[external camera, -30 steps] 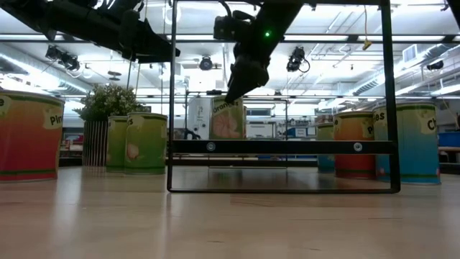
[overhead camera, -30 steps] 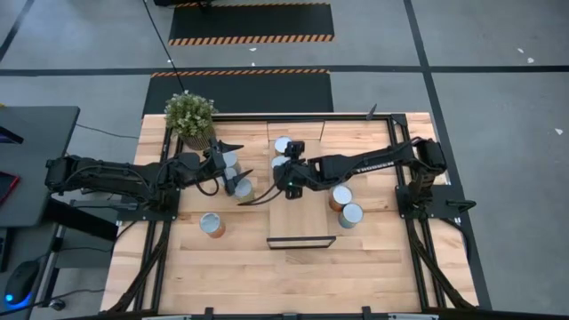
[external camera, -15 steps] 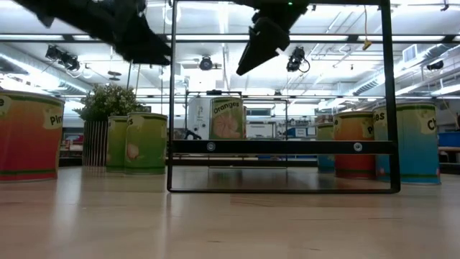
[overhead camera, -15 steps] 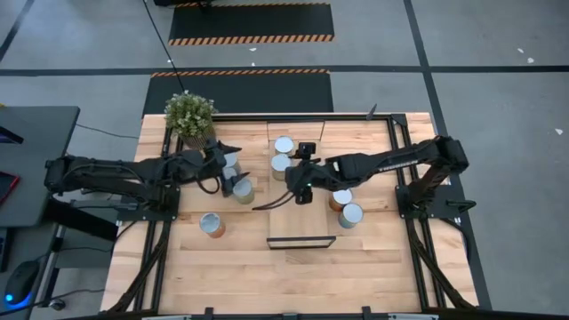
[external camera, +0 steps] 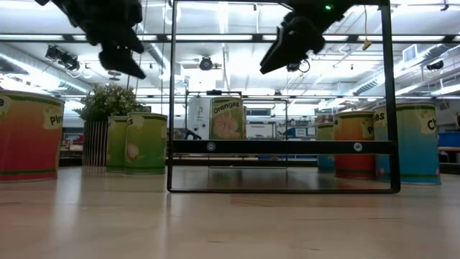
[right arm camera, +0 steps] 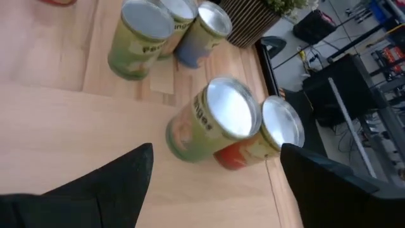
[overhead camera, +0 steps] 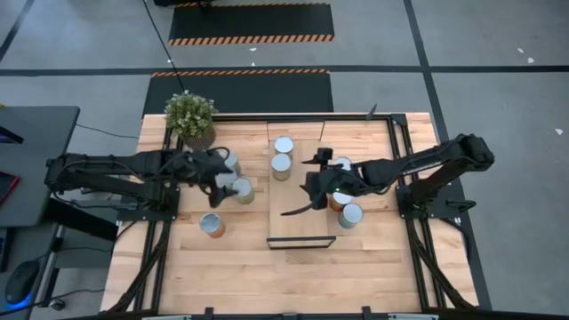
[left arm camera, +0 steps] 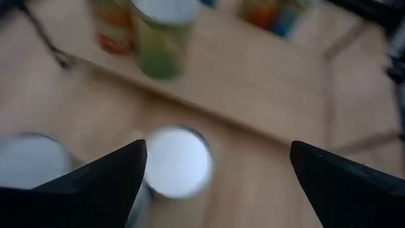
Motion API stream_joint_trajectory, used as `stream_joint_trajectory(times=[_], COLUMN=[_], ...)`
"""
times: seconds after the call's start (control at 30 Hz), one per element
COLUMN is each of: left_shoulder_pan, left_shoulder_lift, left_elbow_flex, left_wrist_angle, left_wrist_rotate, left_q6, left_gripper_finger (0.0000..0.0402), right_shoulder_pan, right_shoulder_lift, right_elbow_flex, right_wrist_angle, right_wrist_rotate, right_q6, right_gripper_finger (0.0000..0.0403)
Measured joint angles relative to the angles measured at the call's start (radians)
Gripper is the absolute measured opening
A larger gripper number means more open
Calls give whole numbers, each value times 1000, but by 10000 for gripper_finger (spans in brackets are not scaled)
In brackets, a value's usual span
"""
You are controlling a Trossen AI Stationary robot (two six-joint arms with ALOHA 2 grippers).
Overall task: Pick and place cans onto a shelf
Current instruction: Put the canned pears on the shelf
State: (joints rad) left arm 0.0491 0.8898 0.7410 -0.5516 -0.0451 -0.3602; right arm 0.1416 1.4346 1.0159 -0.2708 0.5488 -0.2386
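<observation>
Two cans, a green-labelled one (right arm camera: 215,120) and an orange one (right arm camera: 273,136), stand upright on the shelf (overhead camera: 302,227) toward its far end. My right gripper (overhead camera: 300,188) hangs open above the shelf's middle with nothing between its fingers. Three cans (overhead camera: 233,176) stand together on the table left of the shelf. My left gripper (overhead camera: 216,185) hovers open above them, tilted down, with one silver can top (left arm camera: 178,161) below its fingers. Another can (overhead camera: 212,224) stands alone nearer the front. Three more cans (overhead camera: 345,200) stand right of the shelf, partly under my right arm.
A potted plant (overhead camera: 190,116) stands at the table's far left corner, just behind the left group of cans. The shelf's thin dark frame (external camera: 280,146) rises around the board. The near half of the shelf and the table's front strip (overhead camera: 293,276) are bare wood.
My right gripper has drawn back from the cans on the shelf toward the table's right edge and risen a little, its gap unchanged. My left gripper has rolled and tipped at the wrist above the left cans and sunk slightly. No can has moved.
</observation>
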Motion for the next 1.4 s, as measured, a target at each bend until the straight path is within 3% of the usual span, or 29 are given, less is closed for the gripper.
stream_joint_trajectory(times=[0.13,0.27,0.5,0.63,0.83,1.0,1.4], left_shoulder_pan=[-39,-124,-315,-370,-321,-271,-16], left_shoulder_lift=[0,6,55,62,76,125,345], left_elbow_flex=[0,16,101,106,80,80,140], left_wrist_angle=[-30,-49,-126,-202,-312,-248,-150], left_wrist_rotate=[105,91,-174,-316,-364,-351,-124], left_q6=[-26,-77,-127,-156,-232,-34,321], left_gripper_finger=[396,396,396,396,396,396,396], right_shoulder_pan=[2,1,7,7,12,24,46], right_shoulder_lift=[-48,-85,-114,-111,-111,-111,-110], right_elbow_flex=[-70,-98,-123,-124,-125,-125,-124], right_wrist_angle=[47,63,104,117,131,166,170], right_wrist_rotate=[-1,7,7,-19,-54,-65,-54], right_q6=[0,3,9,26,62,72,109], right_gripper_finger=[354,354,354,354,354,354,354])
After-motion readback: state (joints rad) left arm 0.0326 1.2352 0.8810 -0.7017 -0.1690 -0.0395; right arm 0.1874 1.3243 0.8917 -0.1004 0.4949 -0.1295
